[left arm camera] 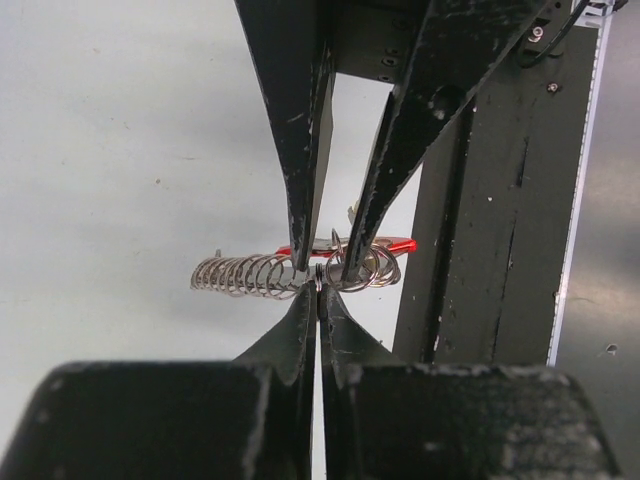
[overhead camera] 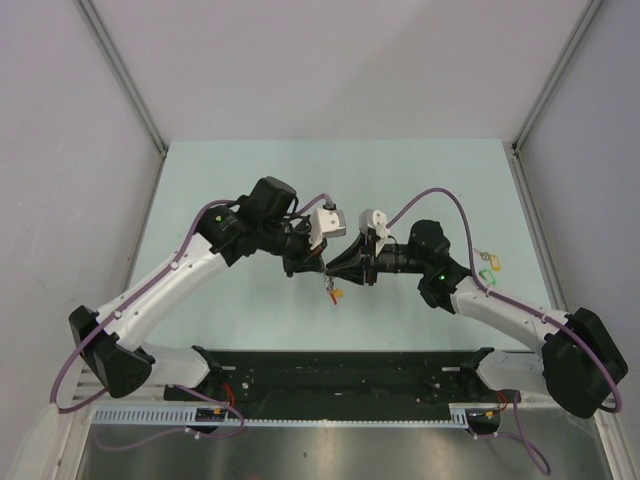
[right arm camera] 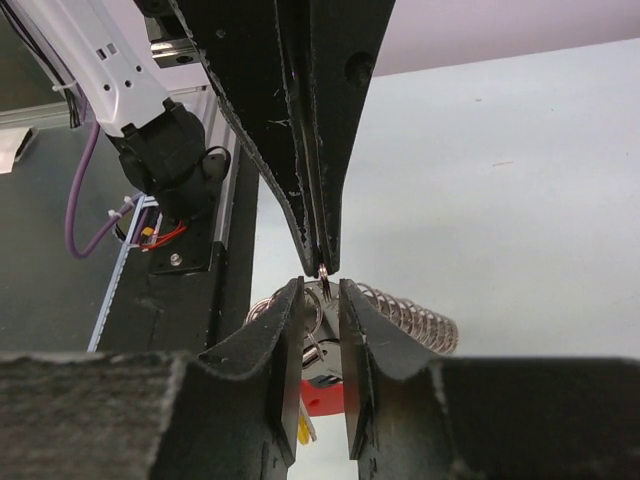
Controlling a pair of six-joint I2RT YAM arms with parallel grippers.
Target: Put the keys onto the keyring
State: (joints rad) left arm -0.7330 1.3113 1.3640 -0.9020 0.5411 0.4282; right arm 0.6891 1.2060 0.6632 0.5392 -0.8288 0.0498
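Our left gripper (left arm camera: 318,295) is pinched shut on the thin wire of the keyring (left arm camera: 375,270), presenting it in the air to the opposing tips. The right gripper (right arm camera: 318,300) meets it tip to tip, its fingers narrowly apart and straddling the ring just beyond the pinch, likely to steady or spread it. A wire coil (left arm camera: 240,275) trails beside the fingertips. A red and a yellow key hang from the keyring at the tips of both grippers, so we judge threading already begun.

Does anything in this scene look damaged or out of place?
Yes. The keyring, pinched by the shut left gripper, looks drawn out into a long spiral like a spring, not a flat ring. It stretches sideways past the right gripper, whose fingers stand apart on either side of the pinched wire.
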